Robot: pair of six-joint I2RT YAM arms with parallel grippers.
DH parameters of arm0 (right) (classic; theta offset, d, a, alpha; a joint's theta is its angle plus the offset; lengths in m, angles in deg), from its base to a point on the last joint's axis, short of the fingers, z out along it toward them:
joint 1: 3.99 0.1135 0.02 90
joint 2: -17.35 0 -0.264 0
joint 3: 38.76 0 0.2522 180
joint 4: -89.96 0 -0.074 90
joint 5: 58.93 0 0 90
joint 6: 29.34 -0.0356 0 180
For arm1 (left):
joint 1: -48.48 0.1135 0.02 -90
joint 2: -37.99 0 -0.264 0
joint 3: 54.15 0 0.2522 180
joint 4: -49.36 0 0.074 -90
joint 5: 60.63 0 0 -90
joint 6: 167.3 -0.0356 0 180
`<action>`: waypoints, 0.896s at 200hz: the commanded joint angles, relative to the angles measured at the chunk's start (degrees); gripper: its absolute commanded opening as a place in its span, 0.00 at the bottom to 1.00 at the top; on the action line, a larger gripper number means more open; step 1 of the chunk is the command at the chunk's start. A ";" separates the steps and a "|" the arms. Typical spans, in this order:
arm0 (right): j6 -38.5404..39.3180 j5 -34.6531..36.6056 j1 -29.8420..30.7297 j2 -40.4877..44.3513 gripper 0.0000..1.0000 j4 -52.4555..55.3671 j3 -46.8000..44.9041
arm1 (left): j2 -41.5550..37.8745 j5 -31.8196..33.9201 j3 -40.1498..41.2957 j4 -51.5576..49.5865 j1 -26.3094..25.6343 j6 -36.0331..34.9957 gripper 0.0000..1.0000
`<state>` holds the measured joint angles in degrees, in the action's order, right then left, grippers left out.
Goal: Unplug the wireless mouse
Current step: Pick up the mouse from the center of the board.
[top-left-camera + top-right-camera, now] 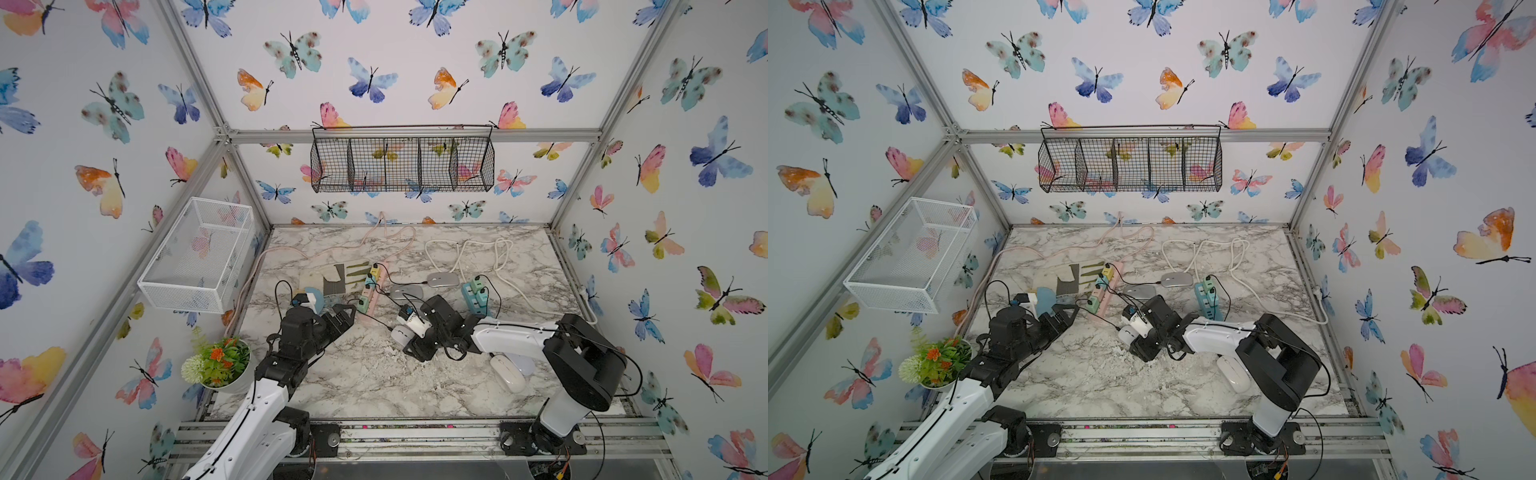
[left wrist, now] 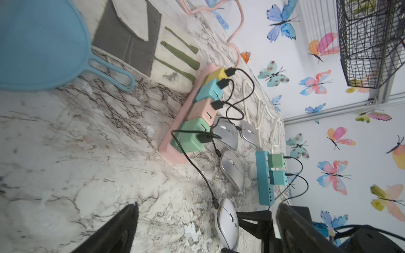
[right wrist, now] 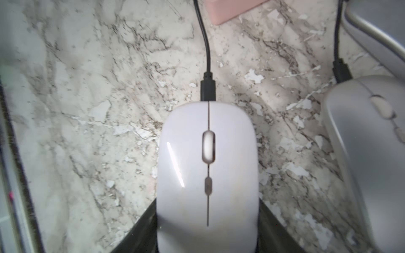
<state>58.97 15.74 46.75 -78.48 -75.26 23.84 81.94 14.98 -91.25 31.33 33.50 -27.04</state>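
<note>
Right gripper [image 3: 207, 201] around white mouse [image 3: 207, 153] with cable [image 3: 207, 54]

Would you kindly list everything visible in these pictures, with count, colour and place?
white mouse: one, white, cable plugged in, between right jaws
silver mice: three, silver, between the strips
other white mouse: one, white, by right arm's base
pink power strip: one, pink, four coloured chargers, mid-table
teal power strip: one, teal, right of pink one
black wire basket: one, back wall
white wire basket: one, left wall
potted plant: one, green-orange, front left
left gripper: open, empty
right gripper: closed on white mouse
</note>
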 commanded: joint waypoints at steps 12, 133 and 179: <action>-7.22 -7.72 1.24 2.22 0.32 -11.39 -3.23 | -1.19 -8.42 2.60 2.79 0.23 0.03 0.99; -12.47 -5.32 8.20 5.33 0.22 -21.74 -10.51 | 1.53 -4.45 9.97 16.13 -9.74 10.26 0.69; -13.16 -4.79 9.18 5.81 0.20 -22.36 -11.13 | 4.74 -0.63 9.28 17.50 -12.96 10.87 0.52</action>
<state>46.68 10.28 55.36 -74.00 -95.35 13.35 85.52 11.19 -81.41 46.08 21.59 -16.88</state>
